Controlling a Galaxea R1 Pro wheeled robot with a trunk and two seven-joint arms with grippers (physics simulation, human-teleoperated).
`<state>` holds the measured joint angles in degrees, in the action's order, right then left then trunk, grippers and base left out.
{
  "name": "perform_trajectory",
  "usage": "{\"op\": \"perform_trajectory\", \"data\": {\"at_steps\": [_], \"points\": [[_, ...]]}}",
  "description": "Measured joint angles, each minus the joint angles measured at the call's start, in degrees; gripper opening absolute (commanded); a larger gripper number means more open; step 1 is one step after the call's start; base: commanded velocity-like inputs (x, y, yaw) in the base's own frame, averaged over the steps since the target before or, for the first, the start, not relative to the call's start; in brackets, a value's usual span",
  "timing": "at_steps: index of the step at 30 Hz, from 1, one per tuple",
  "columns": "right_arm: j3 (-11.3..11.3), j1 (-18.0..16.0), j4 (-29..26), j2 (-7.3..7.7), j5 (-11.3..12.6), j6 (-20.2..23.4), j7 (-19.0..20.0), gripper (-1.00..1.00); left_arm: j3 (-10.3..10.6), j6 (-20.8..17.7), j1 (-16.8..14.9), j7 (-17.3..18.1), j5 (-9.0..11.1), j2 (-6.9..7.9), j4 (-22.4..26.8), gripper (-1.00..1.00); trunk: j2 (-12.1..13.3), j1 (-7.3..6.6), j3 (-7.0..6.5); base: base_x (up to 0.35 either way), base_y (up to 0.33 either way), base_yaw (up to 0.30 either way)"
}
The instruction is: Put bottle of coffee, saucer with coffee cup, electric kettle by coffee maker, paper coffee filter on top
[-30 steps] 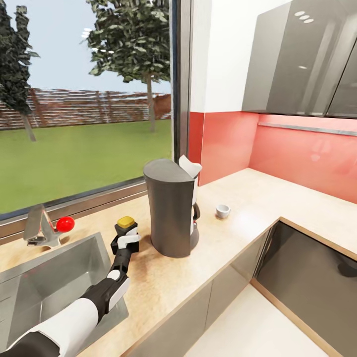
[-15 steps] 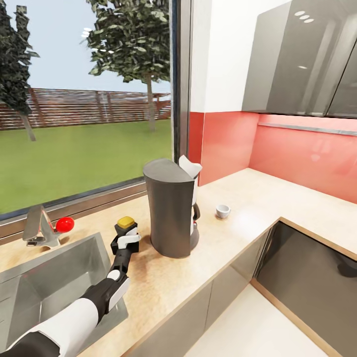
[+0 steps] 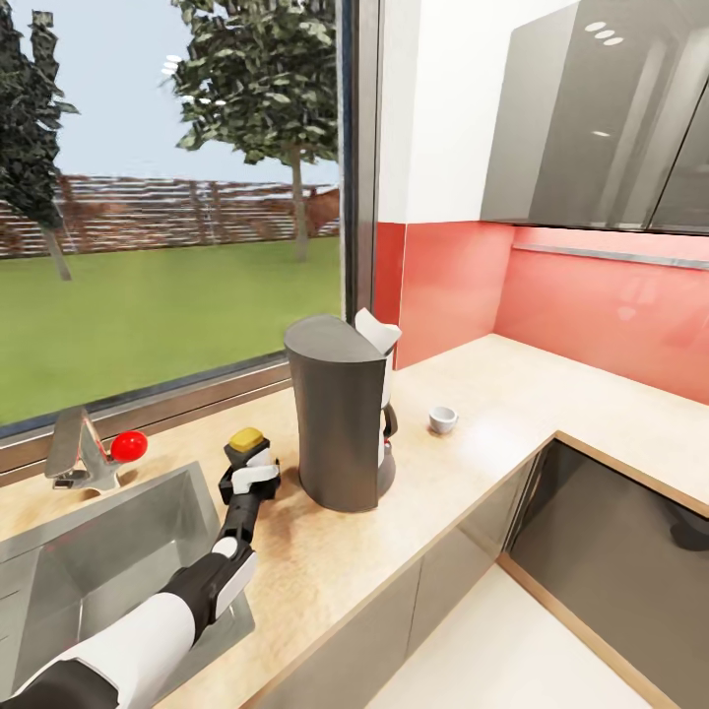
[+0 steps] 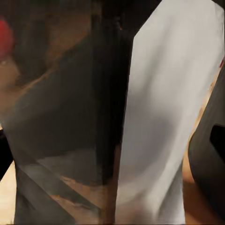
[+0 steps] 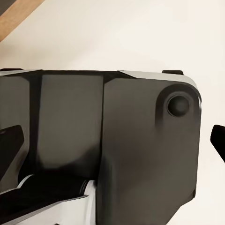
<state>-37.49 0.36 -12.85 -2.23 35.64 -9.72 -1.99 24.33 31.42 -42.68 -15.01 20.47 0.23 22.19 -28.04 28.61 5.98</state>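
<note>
The left tool (image 3: 249, 471) is open around the small dark yellow-capped bottle of coffee (image 3: 246, 445), low over the light wood-grain table (image 3: 473, 433), with the tall dark grey coffee maker (image 3: 340, 414) just beside it. The white paper filter (image 3: 379, 333) sits atop the maker and the white cup (image 3: 442, 419) lies beyond; saucer and kettle remain, I judge.

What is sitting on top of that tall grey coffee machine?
A folded white paper coffee filter pokes up at the far edge of the coffee maker's rounded top. The lid hides the filter's lower part, so how it rests there cannot be seen.
</note>
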Motion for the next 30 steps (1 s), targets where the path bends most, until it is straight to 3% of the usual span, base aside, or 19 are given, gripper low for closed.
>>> {"op": "perform_trajectory", "data": {"at_steps": [20,30], "points": [[0.00,0.02,0.00,-0.03,0.00,0.00,0.00,1.00,0.00,0.39,0.04,0.00,0.00,0.04,-0.01,1.00,0.00,0.00,0.00,0.000,0.000,0.000],[0.00,0.01,0.00,-0.03,0.01,0.00,0.00,1.00,0.00,0.39,0.03,0.01,-0.02,0.07,-0.01,1.00,0.00,0.01,0.00,-0.144,0.000,0.000]]}}
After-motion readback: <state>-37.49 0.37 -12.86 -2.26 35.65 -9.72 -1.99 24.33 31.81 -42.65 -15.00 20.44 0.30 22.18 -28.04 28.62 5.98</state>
